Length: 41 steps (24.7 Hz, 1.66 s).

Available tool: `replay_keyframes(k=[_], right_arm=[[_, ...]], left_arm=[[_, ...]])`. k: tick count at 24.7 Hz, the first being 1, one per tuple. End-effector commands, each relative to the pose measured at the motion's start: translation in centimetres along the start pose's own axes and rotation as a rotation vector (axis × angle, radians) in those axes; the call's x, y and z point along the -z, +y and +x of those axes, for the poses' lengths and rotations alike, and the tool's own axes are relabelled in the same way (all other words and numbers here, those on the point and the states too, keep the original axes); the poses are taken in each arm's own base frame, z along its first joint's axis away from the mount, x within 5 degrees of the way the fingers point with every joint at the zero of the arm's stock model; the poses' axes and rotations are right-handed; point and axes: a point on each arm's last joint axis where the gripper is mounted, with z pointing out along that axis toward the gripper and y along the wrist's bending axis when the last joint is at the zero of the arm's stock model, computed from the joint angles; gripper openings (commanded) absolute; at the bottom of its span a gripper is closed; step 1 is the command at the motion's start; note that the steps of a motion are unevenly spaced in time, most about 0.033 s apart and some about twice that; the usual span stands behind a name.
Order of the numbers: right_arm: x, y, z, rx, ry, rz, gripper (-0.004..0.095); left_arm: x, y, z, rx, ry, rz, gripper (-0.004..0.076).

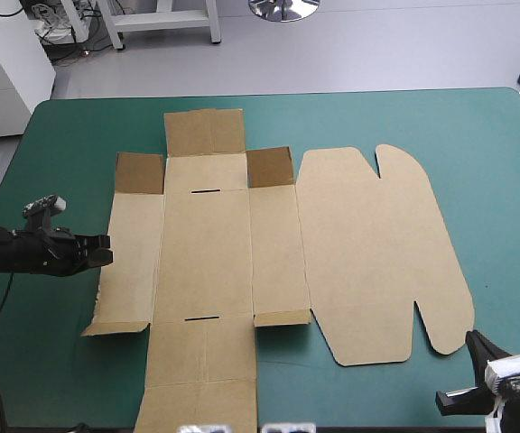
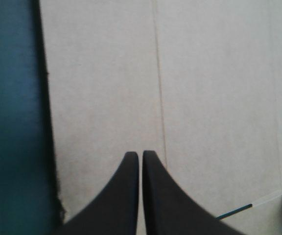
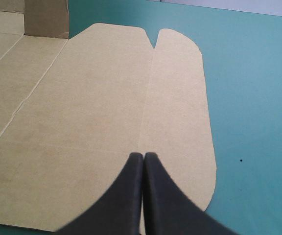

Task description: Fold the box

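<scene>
Lying flat, the brown cardboard box (image 1: 206, 262) has the left end effector (image 1: 106, 253) clenched empty at its left edge, the right end effector (image 1: 472, 338) likewise clenched beside its near-right corner.

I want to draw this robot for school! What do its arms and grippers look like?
The left arm is chunky and black, with bumpy joints. The left gripper and the right gripper look the same. Each has two broad, smooth black fingers curved like fins, wide at the base and narrowing to a rounded tip. I see no markings on them.
</scene>
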Motion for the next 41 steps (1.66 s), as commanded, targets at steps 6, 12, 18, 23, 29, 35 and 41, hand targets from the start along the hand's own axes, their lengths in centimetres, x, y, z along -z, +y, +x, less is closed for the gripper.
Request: replay_keyframes(k=[6,12,18,23,29,35,41], right_arm=[[0.9,0.0,-1.0,0.008,-0.116,0.014,-0.0019],[0.9,0.0,-1.0,0.008,-0.116,0.014,-0.0019],[0.9,0.0,-1.0,0.008,-0.116,0.014,-0.0019],[0.9,0.0,-1.0,0.008,-0.116,0.014,-0.0019],[0.9,0.0,-1.0,0.008,-0.116,0.014,-0.0019],[0.9,0.0,-1.0,0.008,-0.116,0.014,-0.0019],[0.9,0.0,-1.0,0.008,-0.116,0.014,-0.0019]], left_arm=[[1.9,1.6,-2.7,0.087,0.03,-0.017,0.0013],[0.7,3.3,-2.3,0.069,0.115,-0.079,0.0012],[-0.1,3.5,-2.5,0.157,0.132,-0.025,0.0014],[-1.4,4.3,-1.9,0.186,0.23,0.012,0.0112],[-1.5,4.1,-1.5,0.198,0.265,0.028,0.0494],[-2.6,2.8,-1.5,0.176,0.298,0.042,0.0521],[-4.1,1.1,-1.3,0.141,0.329,0.05,0.0521]])
